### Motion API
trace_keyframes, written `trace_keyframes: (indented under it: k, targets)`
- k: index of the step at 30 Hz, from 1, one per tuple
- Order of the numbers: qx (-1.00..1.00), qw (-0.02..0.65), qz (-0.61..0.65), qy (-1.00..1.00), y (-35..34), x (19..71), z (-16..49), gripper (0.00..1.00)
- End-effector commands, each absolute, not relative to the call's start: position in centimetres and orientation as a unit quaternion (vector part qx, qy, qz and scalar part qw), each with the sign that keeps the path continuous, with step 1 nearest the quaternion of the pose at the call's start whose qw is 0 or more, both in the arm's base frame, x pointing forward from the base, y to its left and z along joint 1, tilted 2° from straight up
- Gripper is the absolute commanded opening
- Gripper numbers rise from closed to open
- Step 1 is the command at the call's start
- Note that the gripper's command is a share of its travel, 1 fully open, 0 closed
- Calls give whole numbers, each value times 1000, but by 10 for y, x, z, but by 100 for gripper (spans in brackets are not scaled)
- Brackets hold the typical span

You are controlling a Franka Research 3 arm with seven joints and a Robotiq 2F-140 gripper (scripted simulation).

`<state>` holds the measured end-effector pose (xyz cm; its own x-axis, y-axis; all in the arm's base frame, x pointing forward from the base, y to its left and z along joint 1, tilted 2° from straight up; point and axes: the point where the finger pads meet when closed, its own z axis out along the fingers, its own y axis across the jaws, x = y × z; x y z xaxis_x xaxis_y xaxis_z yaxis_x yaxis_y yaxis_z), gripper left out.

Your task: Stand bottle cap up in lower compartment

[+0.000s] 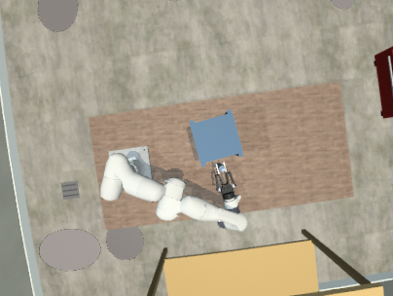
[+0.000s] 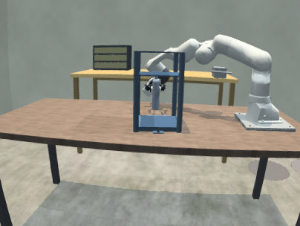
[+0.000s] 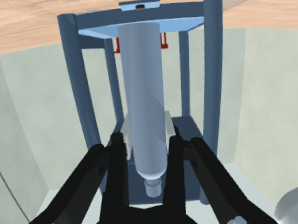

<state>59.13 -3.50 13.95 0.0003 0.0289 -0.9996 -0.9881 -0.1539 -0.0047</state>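
My gripper (image 1: 221,171) (image 2: 155,88) (image 3: 148,121) is shut on the bottle (image 1: 220,167) (image 2: 156,100) (image 3: 143,96), a pale grey-blue cylinder. I grip it near its cap end and hold it roughly upright. The blue shelving unit (image 1: 216,137) (image 2: 137,93) (image 3: 214,63) stands on the wooden table (image 1: 292,146) (image 2: 74,119). The bottle hangs just outside the unit's front edge on the robot's side, facing the lower compartment. In the exterior view I see it through the open frame from behind. Its base is hidden in the top view.
The robot's base plate (image 1: 141,155) (image 2: 265,123) sits on the table beside the unit. A yellow table (image 1: 243,273) (image 2: 111,74) stands behind the robot, carrying a dark drawer cabinet (image 2: 111,57) and a small grey box (image 2: 220,71).
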Motion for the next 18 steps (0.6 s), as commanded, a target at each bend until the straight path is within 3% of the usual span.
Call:
trace_keyframes:
  k: [1,18]
  targets:
    - [-536,470,539,449,-29,591,140,0]
    - [-536,470,539,449,9,585,141,0]
